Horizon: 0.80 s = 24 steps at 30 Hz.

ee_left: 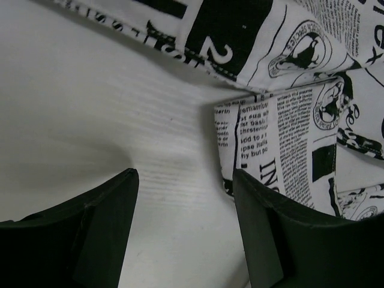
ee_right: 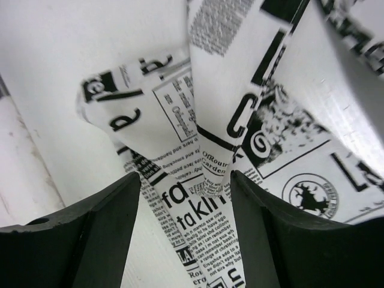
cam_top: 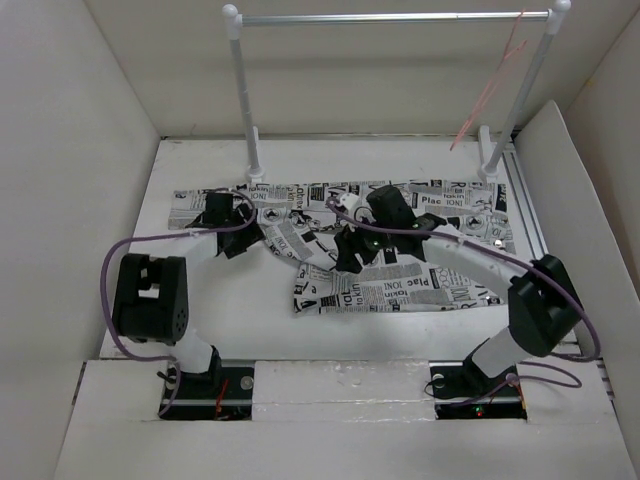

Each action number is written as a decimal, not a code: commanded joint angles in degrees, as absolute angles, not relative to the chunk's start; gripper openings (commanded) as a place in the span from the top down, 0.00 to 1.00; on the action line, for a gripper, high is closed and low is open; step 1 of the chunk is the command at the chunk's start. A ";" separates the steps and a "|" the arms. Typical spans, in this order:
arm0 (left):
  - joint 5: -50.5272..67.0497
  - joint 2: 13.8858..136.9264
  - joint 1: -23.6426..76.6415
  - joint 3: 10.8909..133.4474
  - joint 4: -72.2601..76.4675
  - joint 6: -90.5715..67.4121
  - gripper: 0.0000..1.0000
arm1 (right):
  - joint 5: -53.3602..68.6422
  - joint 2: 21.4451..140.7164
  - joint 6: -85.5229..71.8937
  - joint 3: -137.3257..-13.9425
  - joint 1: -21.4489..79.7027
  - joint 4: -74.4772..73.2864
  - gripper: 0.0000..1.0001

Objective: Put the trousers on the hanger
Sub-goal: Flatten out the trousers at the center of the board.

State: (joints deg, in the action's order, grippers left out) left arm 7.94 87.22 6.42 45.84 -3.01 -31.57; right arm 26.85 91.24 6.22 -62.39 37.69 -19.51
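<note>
The trousers [cam_top: 400,290], white with black newspaper print, lie flat on the table, one leg along the back and one folded toward the front. The thin pink hanger [cam_top: 490,85] hangs from the right end of the rack's silver bar. My left gripper [cam_top: 243,240] is open low over the trousers' left part. In the left wrist view, bare table lies between the jaws of the left gripper [ee_left: 185,180], and a fabric edge [ee_left: 282,120] lies beside the right finger. My right gripper [cam_top: 357,255] is open at the trousers' middle, where the right gripper [ee_right: 186,180] straddles a raised fold of fabric [ee_right: 270,120].
The white-posted rack [cam_top: 395,17] stands at the table's back edge, behind the trousers. White walls enclose the left, right and back. A rail [cam_top: 530,220] runs along the table's right side. The arm bases sit at the near edge.
</note>
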 commanded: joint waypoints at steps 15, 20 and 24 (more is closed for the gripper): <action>-1.37 91.69 11.43 53.27 -5.35 -35.60 1.00 | 20.66 73.22 3.87 -61.45 35.08 -24.52 0.34; -9.30 71.75 4.05 49.75 -17.80 -35.68 1.00 | 16.45 65.24 1.94 -54.86 27.96 -29.70 0.36; -18.33 54.61 -2.97 50.44 -27.40 -35.86 1.00 | 15.73 58.55 0.18 -47.65 21.55 -32.60 0.38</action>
State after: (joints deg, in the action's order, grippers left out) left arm -7.94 64.71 0.80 49.54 -16.69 -35.29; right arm 17.82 62.19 2.11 -50.74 23.79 -28.42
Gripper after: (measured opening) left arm 0.010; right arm 0.626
